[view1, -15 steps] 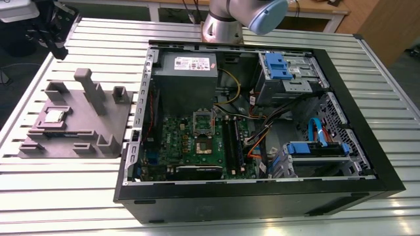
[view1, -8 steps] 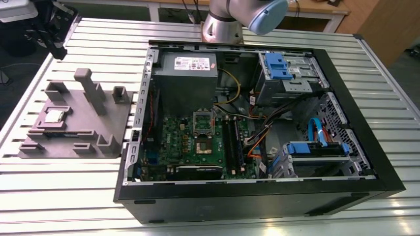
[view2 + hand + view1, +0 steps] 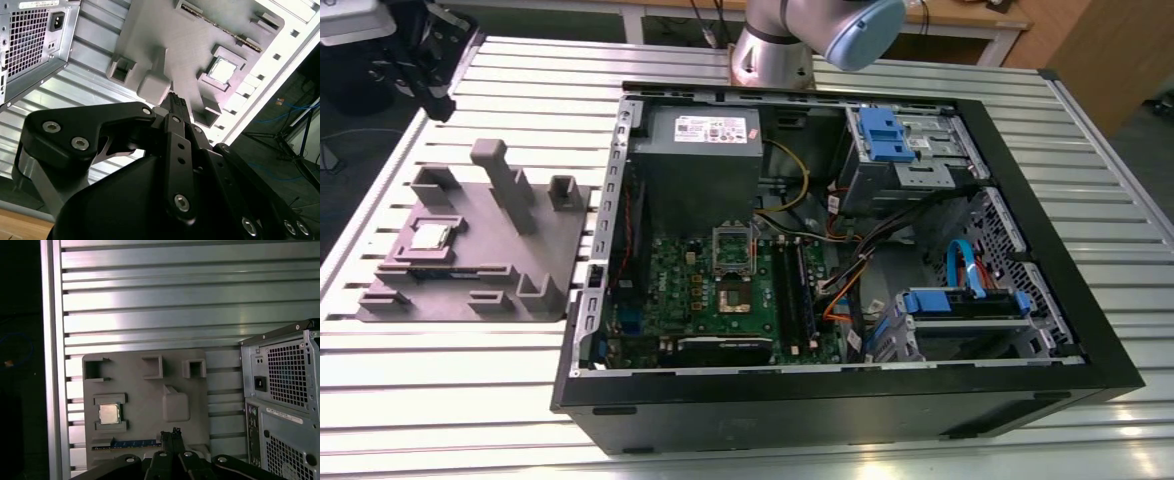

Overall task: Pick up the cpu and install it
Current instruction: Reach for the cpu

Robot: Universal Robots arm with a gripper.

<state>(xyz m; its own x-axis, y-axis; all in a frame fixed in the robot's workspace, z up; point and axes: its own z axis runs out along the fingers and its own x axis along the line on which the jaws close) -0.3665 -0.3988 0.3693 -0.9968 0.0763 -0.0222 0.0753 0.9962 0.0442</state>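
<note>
cpu (image 3: 427,236) on grey tray (image 3: 534,262), slatted metal table (image 3: 440,400)

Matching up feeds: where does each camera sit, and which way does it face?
Exterior view: off the arm, looking down on the slatted metal table, open black computer case and grey tray; the arm's silver joint shows.
First wrist view: on the arm, looking down past the black gripper at the tray and small square silvery cpu.
Second wrist view: on the arm, looking along the gripper toward the tray.
All three share tray, cpu and case.
</note>
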